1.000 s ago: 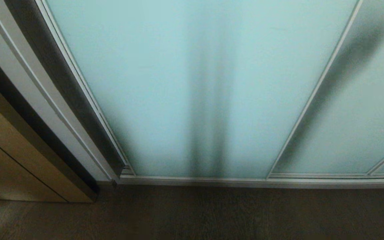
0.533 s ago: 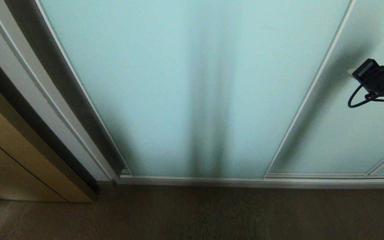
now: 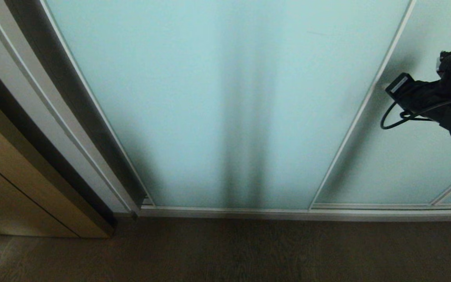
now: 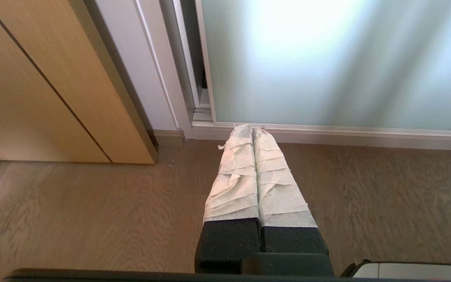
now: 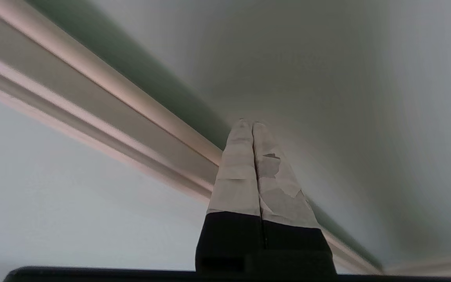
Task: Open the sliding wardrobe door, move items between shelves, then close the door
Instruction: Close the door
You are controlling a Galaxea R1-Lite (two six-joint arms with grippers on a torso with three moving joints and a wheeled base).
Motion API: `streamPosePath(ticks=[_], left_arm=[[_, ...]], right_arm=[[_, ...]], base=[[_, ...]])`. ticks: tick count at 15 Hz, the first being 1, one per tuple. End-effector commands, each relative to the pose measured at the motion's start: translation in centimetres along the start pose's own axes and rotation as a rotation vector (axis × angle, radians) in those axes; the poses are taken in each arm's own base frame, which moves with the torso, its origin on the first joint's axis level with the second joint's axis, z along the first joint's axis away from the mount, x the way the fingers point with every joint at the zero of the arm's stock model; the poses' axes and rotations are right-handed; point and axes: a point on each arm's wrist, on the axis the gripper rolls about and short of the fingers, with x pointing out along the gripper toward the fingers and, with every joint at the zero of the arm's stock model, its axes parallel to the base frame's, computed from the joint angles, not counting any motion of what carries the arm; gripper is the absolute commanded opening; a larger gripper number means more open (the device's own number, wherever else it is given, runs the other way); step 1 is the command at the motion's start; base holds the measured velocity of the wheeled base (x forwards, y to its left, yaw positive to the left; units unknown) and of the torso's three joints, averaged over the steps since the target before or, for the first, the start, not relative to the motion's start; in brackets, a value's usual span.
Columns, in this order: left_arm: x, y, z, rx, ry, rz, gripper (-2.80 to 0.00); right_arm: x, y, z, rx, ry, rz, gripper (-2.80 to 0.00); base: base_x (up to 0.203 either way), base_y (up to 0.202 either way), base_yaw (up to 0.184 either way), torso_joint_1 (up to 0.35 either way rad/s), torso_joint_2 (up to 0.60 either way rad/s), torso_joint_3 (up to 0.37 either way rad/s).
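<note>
The sliding wardrobe door [image 3: 229, 98] is a frosted pale aqua glass panel in a slim white-silver frame, and it stands nearly closed across most of the head view. My right arm [image 3: 429, 100] reaches in from the right, level with the door. My right gripper [image 5: 252, 123] is shut and empty, its taped tips just off the glass beside the vertical frame strip [image 5: 112, 113]. My left gripper [image 4: 251, 127] is shut and empty, held nearly level, well back from the door. The items and the shelves are hidden behind the door.
A second frosted panel [image 3: 417, 156] adjoins on the right past the frame strip [image 3: 362, 109]. At the left stand the white wardrobe side frame [image 3: 33, 117] and a tan wood-grain door [image 3: 6, 184]. Dark wood floor [image 3: 225, 254] runs below the bottom track [image 3: 288, 213].
My right arm has come in from the right edge of the head view and moved left, up to the frame strip between the two panels.
</note>
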Motion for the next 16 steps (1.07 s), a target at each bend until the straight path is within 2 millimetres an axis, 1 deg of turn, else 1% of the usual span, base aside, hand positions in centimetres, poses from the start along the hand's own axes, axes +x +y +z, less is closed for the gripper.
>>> streamPosePath(ticks=[1, 5, 8, 10, 14, 16], left_arm=[[0.0, 0.0, 0.0, 0.001, 0.0, 0.001, -2.8], [0.0, 0.0, 0.0, 0.0, 0.0, 0.001, -2.8], [0.0, 0.0, 0.0, 0.0, 0.001, 0.001, -2.8], [0.0, 0.0, 0.0, 0.0, 0.0, 0.001, -2.8], [0.0, 0.0, 0.0, 0.0, 0.0, 0.001, -2.8], [0.0, 0.0, 0.0, 0.0, 0.0, 0.001, -2.8]], right_arm=[[1.2, 0.4, -1.3, 0.007, -0.016, 0.022, -2.8], [1.7, 0.3, -1.6, 0.004, -0.019, 0.024, -2.8], [1.7, 0.3, -1.6, 0.004, -0.017, 0.026, -2.8], [1.6, 0.8, -2.0, 0.006, -0.006, 0.033, -2.8], [1.2, 1.7, -1.6, -0.001, -0.015, 0.054, -2.8], [1.1, 2.1, -1.7, 0.001, -0.01, 0.061, -2.8]], base=[[0.0, 0.0, 0.0, 0.0, 0.0, 0.0], [0.0, 0.0, 0.0, 0.0, 0.0, 0.0], [0.0, 0.0, 0.0, 0.0, 0.0, 0.0], [0.0, 0.0, 0.0, 0.0, 0.0, 0.0], [0.0, 0.0, 0.0, 0.0, 0.0, 0.0], [0.0, 0.0, 0.0, 0.0, 0.0, 0.0]])
